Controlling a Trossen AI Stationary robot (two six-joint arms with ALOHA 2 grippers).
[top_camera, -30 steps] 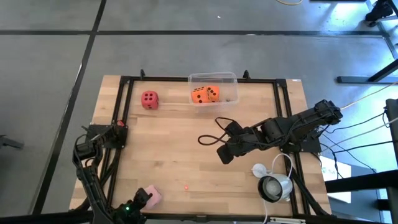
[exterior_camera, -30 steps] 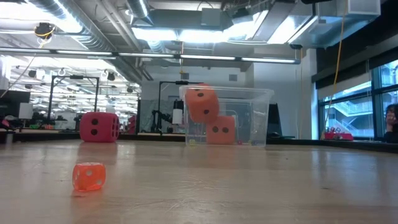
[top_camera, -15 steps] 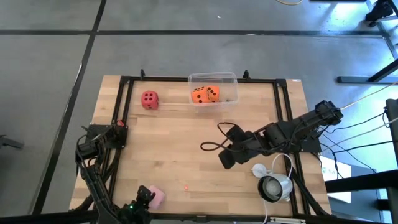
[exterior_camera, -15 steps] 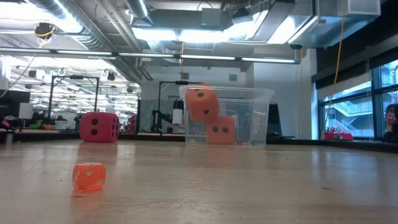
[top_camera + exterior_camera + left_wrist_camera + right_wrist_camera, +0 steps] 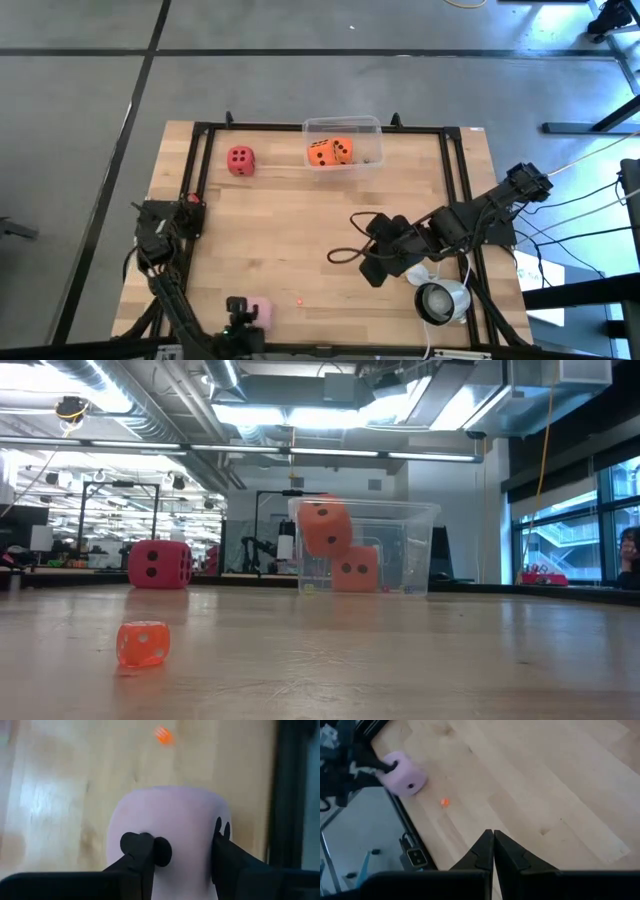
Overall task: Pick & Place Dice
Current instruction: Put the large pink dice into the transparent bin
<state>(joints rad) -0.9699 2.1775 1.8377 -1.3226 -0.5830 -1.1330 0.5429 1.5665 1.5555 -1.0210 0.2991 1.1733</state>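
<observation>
Item: pink die. It sits at the near edge of the table, on the left arm's side of the middle, across the boards from the clear bin. You have the left gripper set around it, one finger on each of two opposite faces, pinching the cube across its width. The faces look rounded and slightly bulged, so judge it soft and light, likely foam: it should give under the pads instead of slipping, and it will not break if dropped. Keep your hold low and centred on the flat faces, not on the rounded corners, where a squashy cube can squirt out.

Item: two orange dice. Both lie inside the clear bin, one tipped against the other. Leave them.

Item: red die. It stands on the table just beside the bin, on the left arm's side, untouched. Judge it the same soft make; take it the same way, across opposite faces.

Item: small orange speck. It rests on the boards well short of the bin, near the pink die. The low view shows it as a tiny pipped cube. Too small to judge how it handles.

Item: right gripper. It hangs over the table on the right arm's side of the bin, well back from it, fingers pressed together and holding nothing.
</observation>
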